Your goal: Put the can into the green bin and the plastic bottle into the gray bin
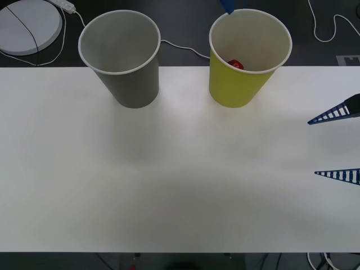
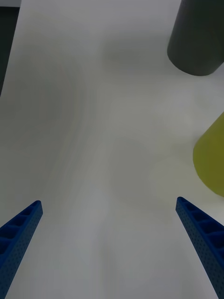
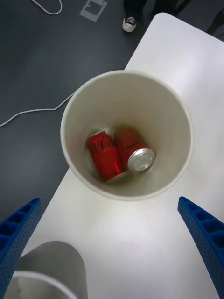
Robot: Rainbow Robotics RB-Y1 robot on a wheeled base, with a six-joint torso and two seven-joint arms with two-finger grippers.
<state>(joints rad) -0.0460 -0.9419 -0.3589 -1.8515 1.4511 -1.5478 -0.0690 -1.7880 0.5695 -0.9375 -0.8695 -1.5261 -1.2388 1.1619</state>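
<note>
The green bin (image 1: 236, 87) stands at the table's back right, the gray bin (image 1: 132, 84) at the back left. A red can (image 1: 235, 64) shows inside the green bin. In the left wrist view, two red cans (image 3: 103, 156) (image 3: 135, 149) lie side by side on the floor of the green bin (image 3: 130, 103). My left gripper (image 3: 108, 201) hangs open and empty above that bin, and one blue fingertip (image 1: 226, 5) shows over the bin's far rim. My right gripper (image 1: 313, 147) stands open and empty at the table's right edge. The plastic bottle is out of view.
The white table (image 1: 169, 180) stretches bare in front of both bins. On the dark floor behind it are a round white disc (image 1: 28, 25) and white cables (image 1: 180, 46). The right wrist view has the gray bin (image 2: 198, 37) and the green bin (image 2: 212, 159) off to one side.
</note>
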